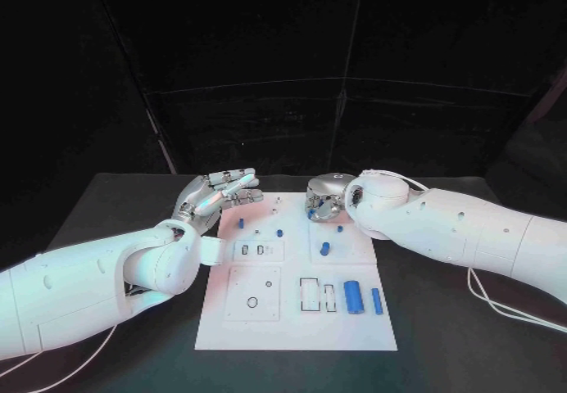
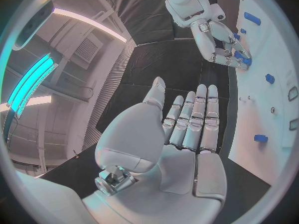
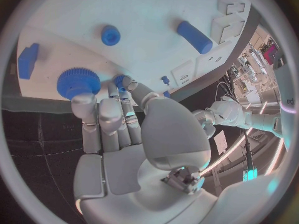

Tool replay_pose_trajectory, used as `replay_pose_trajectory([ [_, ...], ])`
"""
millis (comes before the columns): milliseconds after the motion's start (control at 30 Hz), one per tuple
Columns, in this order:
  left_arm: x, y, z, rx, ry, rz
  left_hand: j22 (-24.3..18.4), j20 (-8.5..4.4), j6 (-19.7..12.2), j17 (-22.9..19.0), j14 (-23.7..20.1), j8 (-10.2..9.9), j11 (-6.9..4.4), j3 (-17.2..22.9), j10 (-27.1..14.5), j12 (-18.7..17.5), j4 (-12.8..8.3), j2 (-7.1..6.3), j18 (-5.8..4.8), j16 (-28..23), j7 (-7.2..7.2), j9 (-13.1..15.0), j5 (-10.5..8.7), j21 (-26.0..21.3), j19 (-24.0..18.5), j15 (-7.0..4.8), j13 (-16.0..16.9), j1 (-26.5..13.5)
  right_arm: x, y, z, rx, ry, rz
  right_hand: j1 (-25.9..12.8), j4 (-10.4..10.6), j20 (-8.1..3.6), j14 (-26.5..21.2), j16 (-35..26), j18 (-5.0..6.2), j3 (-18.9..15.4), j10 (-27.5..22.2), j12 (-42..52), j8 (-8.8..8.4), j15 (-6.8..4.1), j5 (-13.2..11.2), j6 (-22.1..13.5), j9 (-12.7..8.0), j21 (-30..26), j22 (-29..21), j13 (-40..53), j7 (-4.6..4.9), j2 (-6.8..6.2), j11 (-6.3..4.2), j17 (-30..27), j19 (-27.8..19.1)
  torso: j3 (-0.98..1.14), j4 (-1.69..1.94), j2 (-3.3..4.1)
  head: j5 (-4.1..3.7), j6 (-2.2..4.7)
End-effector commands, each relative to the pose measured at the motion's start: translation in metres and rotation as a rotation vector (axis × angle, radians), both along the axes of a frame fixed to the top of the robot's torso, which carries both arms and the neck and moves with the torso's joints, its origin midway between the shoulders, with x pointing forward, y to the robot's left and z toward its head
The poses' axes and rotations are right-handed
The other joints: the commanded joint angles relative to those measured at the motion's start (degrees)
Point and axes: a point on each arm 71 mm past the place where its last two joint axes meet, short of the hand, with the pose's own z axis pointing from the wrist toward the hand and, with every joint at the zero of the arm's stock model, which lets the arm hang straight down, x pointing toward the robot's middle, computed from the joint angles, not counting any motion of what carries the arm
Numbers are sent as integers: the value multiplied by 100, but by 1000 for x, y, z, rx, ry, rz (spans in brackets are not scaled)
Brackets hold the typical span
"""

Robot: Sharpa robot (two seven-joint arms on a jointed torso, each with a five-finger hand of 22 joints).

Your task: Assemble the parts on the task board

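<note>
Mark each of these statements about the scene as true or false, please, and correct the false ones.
1. The left hand holds a blue part. False: the left hand is bare, its fingers stretched out and apart.
2. Two long blue parts lie side by side on the near right area of the task board. True: the long blue parts lie there on the task board.
3. The right hand hangs beyond the table's near edge. False: the right hand is at the board's far edge, its fingers at a ribbed blue part.
4. The board is white and the table is black. True.
</note>
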Motion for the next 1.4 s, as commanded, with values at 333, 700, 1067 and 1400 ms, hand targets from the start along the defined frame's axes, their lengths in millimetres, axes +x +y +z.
replay_pose_trajectory([
  [333, 0, 1, 2, 1, -8, -8, -10, 17, -40, -6, -1, -27, 20, -6, -35, -22, -41, 12, 59, -26, 301, -6, -19, -28, 31, 25, -6, -41, -3, 4, 19, 149, -176, -11, -112, 137, -9, 52, 104, -128, 49, 43, 33, 13, -4, -117, 50, 2, 104, 100, 16, -1, -92, -2, 46, 97, -6, 25, 9, 5, 82],
  [700, 0, 1, 2, 0, -10, -9, -10, 17, -40, -6, -1, -27, 20, -6, -35, -22, -41, 12, 59, -26, 301, -6, -19, -28, 31, 25, -6, -41, 7, 16, 20, 177, -210, -18, -125, 160, -10, 58, 138, -132, 60, 36, 28, 7, -5, -108, 45, 0, 120, 124, 14, -4, -117, -3, 83, 109, -8, 28, 21, 41, 112],
  [1067, -1, -1, 3, -4, -15, -12, -16, 19, -14, -8, -3, -22, 19, 5, -33, -24, -52, 25, 59, -31, 299, -3, -18, -38, 30, 27, -4, -30, 13, 36, 18, 177, -202, -3, -120, 176, -11, 59, 156, -134, 87, 27, 21, 1, -5, -59, 38, -2, 132, 139, 12, -1, -131, -1, 94, 115, -17, 44, 54, 51, 128],
  [1400, -1, -2, 4, -6, -18, -15, -18, 19, -13, -8, -4, -21, 19, 8, -32, -24, -56, 29, 60, -33, 298, -2, -18, -41, 29, 27, -4, -27, 16, 47, 15, 159, -175, 8, -124, 182, -11, 59, 161, -136, 90, 26, 20, 0, -4, -52, 37, -3, 135, 144, 12, 1, -137, 0, 98, 117, -19, 33, 62, 70, 94],
])
